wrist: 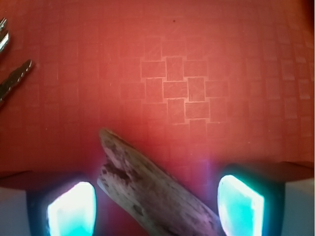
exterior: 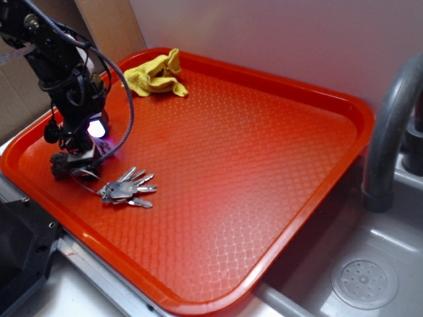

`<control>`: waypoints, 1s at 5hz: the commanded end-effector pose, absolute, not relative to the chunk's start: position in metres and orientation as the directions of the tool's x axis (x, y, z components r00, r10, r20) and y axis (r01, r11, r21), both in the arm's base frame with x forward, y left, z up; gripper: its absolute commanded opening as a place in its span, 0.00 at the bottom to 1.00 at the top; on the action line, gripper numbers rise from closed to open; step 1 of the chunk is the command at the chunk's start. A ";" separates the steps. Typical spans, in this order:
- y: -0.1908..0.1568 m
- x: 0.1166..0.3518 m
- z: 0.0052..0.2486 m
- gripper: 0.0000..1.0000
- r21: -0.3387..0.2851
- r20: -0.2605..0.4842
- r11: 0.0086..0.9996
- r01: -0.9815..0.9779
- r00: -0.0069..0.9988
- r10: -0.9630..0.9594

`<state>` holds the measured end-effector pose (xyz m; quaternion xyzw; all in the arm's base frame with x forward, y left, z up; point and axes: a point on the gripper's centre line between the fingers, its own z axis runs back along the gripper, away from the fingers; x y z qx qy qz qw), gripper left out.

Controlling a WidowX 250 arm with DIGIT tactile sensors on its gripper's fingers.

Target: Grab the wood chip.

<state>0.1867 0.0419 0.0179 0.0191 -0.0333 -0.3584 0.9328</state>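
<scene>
gripper (wrist: 156, 204) is lowered over the wood chip (wrist: 147, 189) on the red tray (exterior: 264, 165), beside the keys (exterior: 129, 190). fingers (wrist: 72, 209) stand spread, chip between them, nothing clamped. approach appears complete; closing and lifting remain.

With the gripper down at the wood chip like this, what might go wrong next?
1. In the wrist view the wood chip lies slanted between the open gripper fingers, nearer one finger; closing may twist it or push it out rather than pinch it.
2. The keys lie right beside the gripper on the tray; their ring could snag and drag along.
</scene>
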 end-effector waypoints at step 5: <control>0.037 0.205 0.006 0.00 0.129 -0.001 0.735 0.666 0.741 -0.672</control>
